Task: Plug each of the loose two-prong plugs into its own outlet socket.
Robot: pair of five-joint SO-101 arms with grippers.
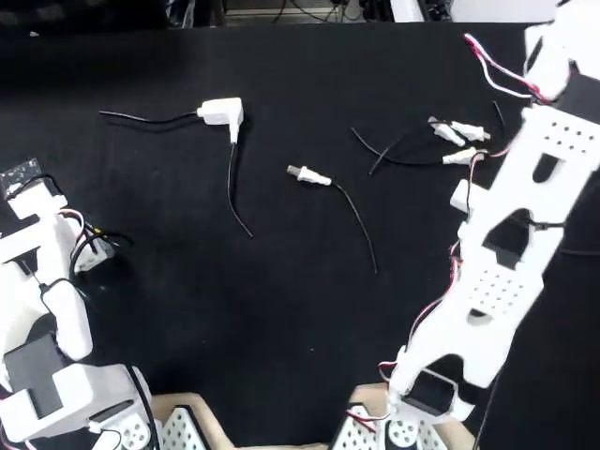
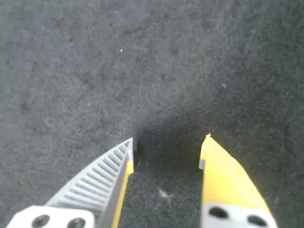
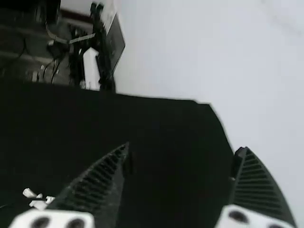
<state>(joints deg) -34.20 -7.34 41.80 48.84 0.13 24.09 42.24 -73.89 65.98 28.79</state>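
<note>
High view: one loose plug lies mid-table, its cord trailing toward the arms. A white socket block sits well apart from it to the left, and three more plugs lie near the right arm. Left gripper fingers are spread, empty, over bare table. Right gripper fingers are spread too, empty, aimed at the table's far corner. Risk: a thin plug slides or gets pinched skewed, so the prongs miss the slots. Slack cords may snag.
</note>
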